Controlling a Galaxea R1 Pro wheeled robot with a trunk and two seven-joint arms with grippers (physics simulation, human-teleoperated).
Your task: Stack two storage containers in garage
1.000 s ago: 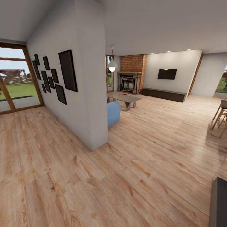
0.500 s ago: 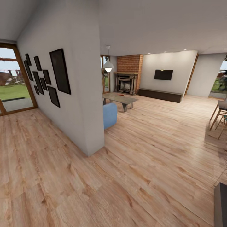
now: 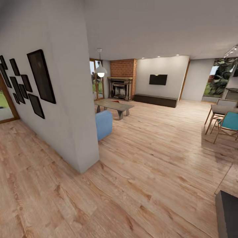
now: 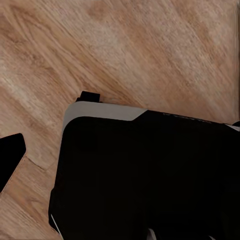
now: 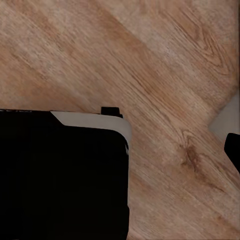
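Containers are not clearly visible at this moment; a small red spot (image 3: 115, 101) shows on or behind the low worktop (image 3: 114, 106) near the fireplace (image 3: 120, 88), and I cannot tell if it is one of them. The robot stands on the wood floor (image 3: 148, 158) beside a wall (image 3: 66, 109) with dark frames (image 3: 41, 76), and it looks into the living room, where a blue sofa (image 3: 104, 124) stands just behind the wall corner. I judge that the step in hand is the drive toward the living room, to find the first container. Nothing is carried yet, as far as I can see.

Both wrist views look down at the planks and at the dark body of the robot (image 4: 145, 175). A dark tip (image 4: 11, 157) shows at the edge of the left wrist view, another (image 5: 232, 150) in the right one, so I cannot tell whether each tool is wide or narrow.

The next move calls for driving past the wall corner, with care not to touch it, then turning toward the sofa and the worktop to search for the bins.

Compared with one second ago, the whole picture has shifted: the camera has turned to the right. The glass door at the left is almost out of view, and chairs (image 3: 228, 124) with a dining worktop (image 3: 222, 109) appear at the right.
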